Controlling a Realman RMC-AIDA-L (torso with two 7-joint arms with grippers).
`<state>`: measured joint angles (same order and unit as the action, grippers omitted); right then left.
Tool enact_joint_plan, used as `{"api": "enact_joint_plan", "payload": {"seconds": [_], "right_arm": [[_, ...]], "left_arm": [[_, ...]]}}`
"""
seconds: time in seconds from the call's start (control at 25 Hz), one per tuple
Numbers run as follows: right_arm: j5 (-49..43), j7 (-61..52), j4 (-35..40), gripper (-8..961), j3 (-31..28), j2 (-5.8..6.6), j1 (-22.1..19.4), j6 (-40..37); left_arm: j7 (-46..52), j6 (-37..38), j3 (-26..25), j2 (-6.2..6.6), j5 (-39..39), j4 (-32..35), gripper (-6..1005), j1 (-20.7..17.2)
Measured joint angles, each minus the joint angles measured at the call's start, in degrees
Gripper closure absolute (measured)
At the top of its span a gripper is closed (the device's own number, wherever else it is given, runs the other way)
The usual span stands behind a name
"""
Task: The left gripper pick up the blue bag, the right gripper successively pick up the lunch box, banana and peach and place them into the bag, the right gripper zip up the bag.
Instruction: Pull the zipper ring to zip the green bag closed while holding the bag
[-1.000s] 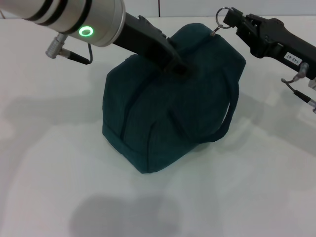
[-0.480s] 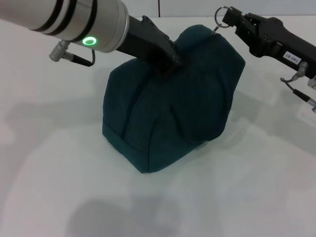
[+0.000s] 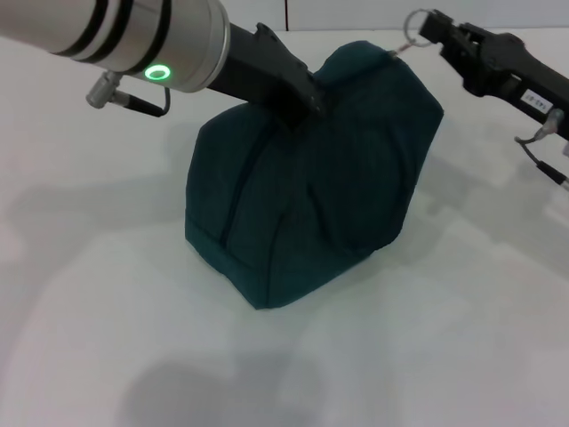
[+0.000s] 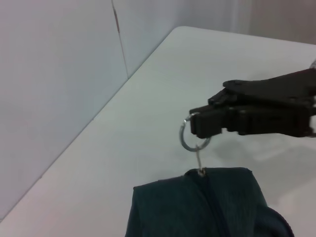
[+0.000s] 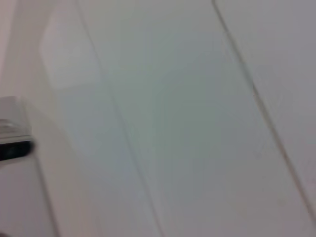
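Note:
The blue bag stands on the white table, its top closed. My left gripper comes in from the upper left and is shut on the fabric at the bag's top. My right gripper hangs just beyond the bag's far right top corner, shut on the zipper's ring pull. The left wrist view shows the same right gripper pinching the ring pull, with its thin link running down to the bag. The lunch box, banana and peach are out of view.
Bare white tabletop surrounds the bag on all sides. A pale wall rises behind the table's far edge. The right wrist view holds only a pale surface.
My right gripper has moved right and slightly back with the ring pull. The loop handle that hung on the bag's right side a second ago now lies against the bag. The left arm shifted slightly.

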<state>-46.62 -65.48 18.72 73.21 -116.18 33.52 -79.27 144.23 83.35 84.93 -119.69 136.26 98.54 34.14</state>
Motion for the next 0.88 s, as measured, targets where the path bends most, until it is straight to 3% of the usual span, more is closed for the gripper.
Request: {"api": "enact_joint_plan", "payload": {"seconds": [0.48,0.88], "right_arm": [[3.33,-1.34,-4.31,898,0.34,0.43,-1.56,15.04],[3.55,-0.81,-3.79,896,0.83,0.60,-2.35,8.81]], "left_arm": [[-1.67,-0.38,-1.09,0.10,-2.63,0.63,948,-0.19],[-2.56,-1.77,-1.09,0.02,-2.52,0.11,937,-0.45]]}}
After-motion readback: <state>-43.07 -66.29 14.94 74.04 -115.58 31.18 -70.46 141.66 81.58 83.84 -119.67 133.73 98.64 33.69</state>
